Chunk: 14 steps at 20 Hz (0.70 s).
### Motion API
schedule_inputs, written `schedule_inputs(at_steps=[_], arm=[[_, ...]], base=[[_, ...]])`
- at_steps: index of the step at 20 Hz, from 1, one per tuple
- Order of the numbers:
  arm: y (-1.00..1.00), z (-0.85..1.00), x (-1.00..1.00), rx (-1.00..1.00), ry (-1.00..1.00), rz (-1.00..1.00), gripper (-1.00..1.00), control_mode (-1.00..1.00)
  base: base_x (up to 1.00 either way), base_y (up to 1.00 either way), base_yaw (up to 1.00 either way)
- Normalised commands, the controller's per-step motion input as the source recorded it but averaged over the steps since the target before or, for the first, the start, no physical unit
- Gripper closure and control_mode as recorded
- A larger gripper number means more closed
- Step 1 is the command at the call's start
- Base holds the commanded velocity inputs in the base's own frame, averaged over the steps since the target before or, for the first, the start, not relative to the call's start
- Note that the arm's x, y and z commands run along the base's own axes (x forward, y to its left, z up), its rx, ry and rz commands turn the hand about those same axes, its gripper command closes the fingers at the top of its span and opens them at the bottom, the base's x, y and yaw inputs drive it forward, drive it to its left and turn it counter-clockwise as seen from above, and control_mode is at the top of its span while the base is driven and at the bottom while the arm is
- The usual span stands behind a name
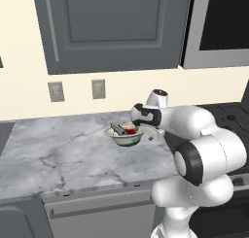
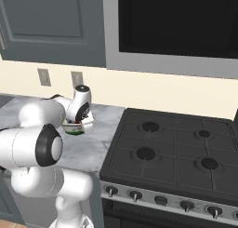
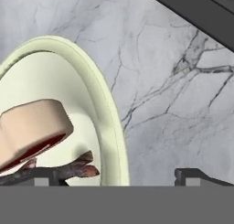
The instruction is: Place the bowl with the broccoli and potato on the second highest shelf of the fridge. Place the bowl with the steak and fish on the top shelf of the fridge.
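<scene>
A pale green bowl (image 1: pixel 125 136) stands on the grey marble counter (image 1: pixel 58 154). In it lie a reddish steak (image 1: pixel 130 130) and a dark grey fish (image 1: pixel 116 129) that pokes over the left rim. My gripper (image 1: pixel 150 133) points down at the bowl's right rim and is open. In the hand view the gripper (image 3: pixel 118 176) straddles the bowl's rim (image 3: pixel 98 104), one fingertip (image 3: pixel 45 175) inside and the other outside over the counter. The steak (image 3: pixel 34 127) and the fish's tail (image 3: pixel 80 166) lie just beyond the inner fingertip. The right base view shows the bowl (image 2: pixel 73 128) partly behind my hand.
A black gas stove (image 2: pixel 172 148) adjoins the counter on the right, with a microwave (image 2: pixel 176 22) above it. Dark grey wall cabinets (image 1: pixel 112 23) hang over the counter. Two outlets (image 1: pixel 56 91) sit on the cream wall. Bare counter stretches left of the bowl.
</scene>
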Motion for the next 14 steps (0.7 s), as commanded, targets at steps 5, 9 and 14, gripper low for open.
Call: schedule_inputs(at_steps=[5, 9, 14], arm=[[0.03, -0.22, 0.13, 0.0, 0.0, 0.0, -1.0, -1.0], [0.05, -0.11, 0.13, 0.0, 0.0, 0.0, -1.0, -1.0], [0.09, -0.16, -0.01, 0.0, 0.0, 0.01, -1.0, -1.0]], base=[[0.0, 0.0, 0.0], [0.0, 0.0, 0.0], [0.0, 0.0, 0.0]])
